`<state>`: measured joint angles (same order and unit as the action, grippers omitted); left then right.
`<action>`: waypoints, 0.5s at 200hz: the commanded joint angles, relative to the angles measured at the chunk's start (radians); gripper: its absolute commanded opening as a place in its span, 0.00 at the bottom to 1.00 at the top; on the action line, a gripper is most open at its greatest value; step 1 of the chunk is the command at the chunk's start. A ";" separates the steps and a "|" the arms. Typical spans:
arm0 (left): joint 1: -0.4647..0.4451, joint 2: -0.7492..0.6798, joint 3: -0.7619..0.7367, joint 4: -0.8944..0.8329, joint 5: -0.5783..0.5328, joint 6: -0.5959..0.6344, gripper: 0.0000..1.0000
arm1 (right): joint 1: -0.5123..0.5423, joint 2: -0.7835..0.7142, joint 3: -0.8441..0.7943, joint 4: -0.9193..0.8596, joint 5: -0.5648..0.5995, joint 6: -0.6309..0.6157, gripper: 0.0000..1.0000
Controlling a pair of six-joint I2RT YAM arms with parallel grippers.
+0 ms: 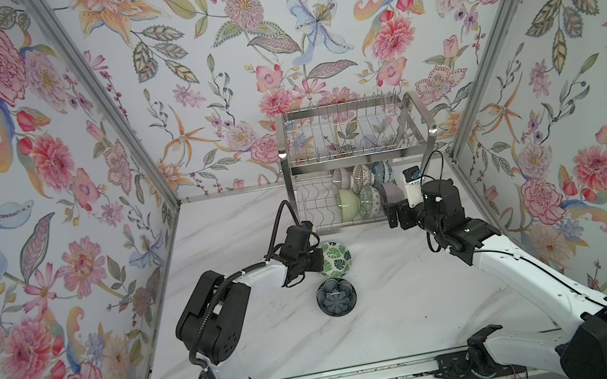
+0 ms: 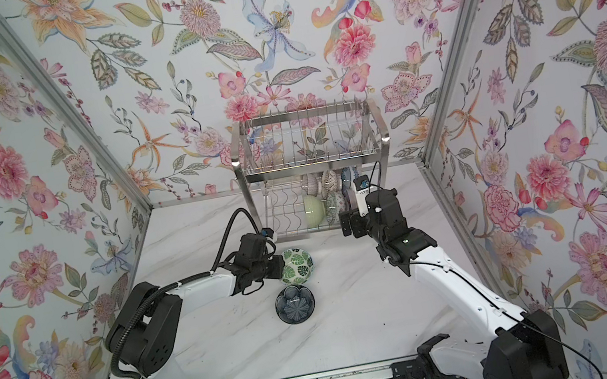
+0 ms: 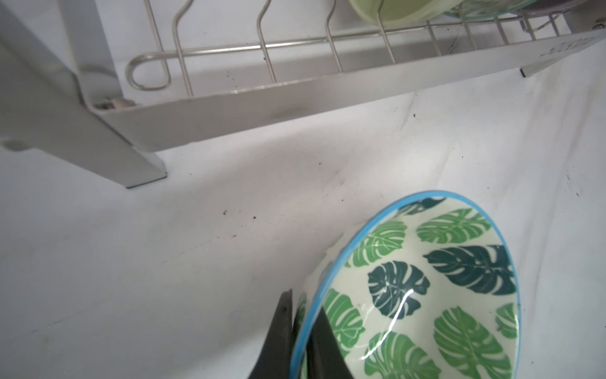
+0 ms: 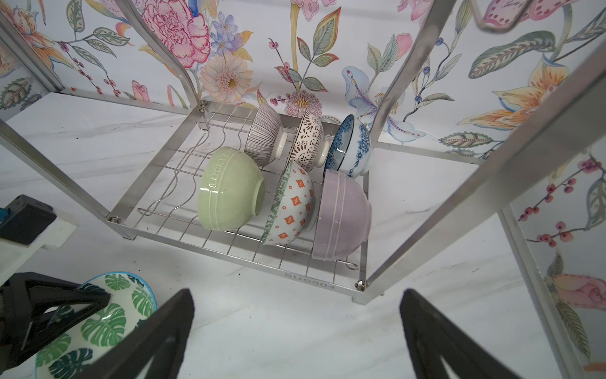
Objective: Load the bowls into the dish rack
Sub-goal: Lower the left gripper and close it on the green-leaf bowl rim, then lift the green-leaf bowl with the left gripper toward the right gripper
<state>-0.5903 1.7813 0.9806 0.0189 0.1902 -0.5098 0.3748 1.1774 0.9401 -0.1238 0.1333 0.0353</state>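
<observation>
Fig.: L claw [image 3: 303, 305] pinches leaf bowl [image 3: 426, 288] at rim; R claw [image 4: 296, 295] spread, empty. Next, prob.: lift, tilt into dish rack [image 4: 308, 275], free lower slots.

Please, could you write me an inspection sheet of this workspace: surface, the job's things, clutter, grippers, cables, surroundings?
Surface: white marbled tabletop, few dark specks.
Job's things: two-tier steel wire dish rack holds six ceramic bowls on its lower shelf; green leaf-patterned bowl tilted in grip; navy ceramic bowl upright on tabletop.
Clutter: nothing seen.
Grippers: left gripper shut on leaf bowl's rim; right gripper open, empty.
Cables: black cables loop above both wrists.
Surroundings: floral wallpaper walls, aluminium frame posts.
</observation>
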 commanded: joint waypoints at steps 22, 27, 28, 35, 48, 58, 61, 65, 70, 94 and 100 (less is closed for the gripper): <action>-0.001 -0.084 0.033 -0.058 -0.095 0.062 0.00 | -0.010 -0.030 -0.023 -0.018 -0.027 0.014 0.99; 0.000 -0.091 0.037 -0.062 -0.100 0.068 0.00 | -0.011 -0.033 -0.024 -0.019 -0.028 0.013 0.99; 0.000 -0.093 0.038 -0.063 -0.101 0.069 0.00 | -0.011 -0.033 -0.024 -0.019 -0.028 0.014 0.99; 0.001 -0.105 0.046 -0.072 -0.105 0.077 0.00 | -0.012 -0.036 -0.027 -0.019 -0.033 0.013 0.99; -0.002 -0.123 0.067 -0.100 -0.118 0.095 0.00 | -0.013 -0.041 -0.029 -0.019 -0.041 0.012 0.99; -0.001 -0.138 0.082 -0.120 -0.130 0.109 0.00 | -0.014 -0.044 -0.030 -0.019 -0.049 0.011 0.99; -0.005 -0.143 0.087 -0.126 -0.136 0.114 0.00 | -0.014 -0.046 -0.029 -0.020 -0.050 0.010 0.99; -0.003 -0.150 0.092 -0.133 -0.139 0.121 0.00 | -0.015 -0.046 -0.029 -0.019 -0.052 0.011 0.99; -0.002 -0.159 0.100 -0.142 -0.148 0.127 0.00 | -0.015 -0.046 -0.028 -0.019 -0.056 0.011 0.99; -0.003 -0.205 0.132 -0.178 -0.161 0.169 0.00 | -0.017 -0.050 -0.026 -0.019 -0.075 0.011 0.99; -0.004 -0.210 0.139 -0.185 -0.157 0.191 0.00 | -0.016 -0.051 -0.024 -0.019 -0.082 0.011 0.99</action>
<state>-0.5903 1.6394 1.0599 -0.1364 0.0631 -0.3969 0.3649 1.1496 0.9207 -0.1352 0.0845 0.0353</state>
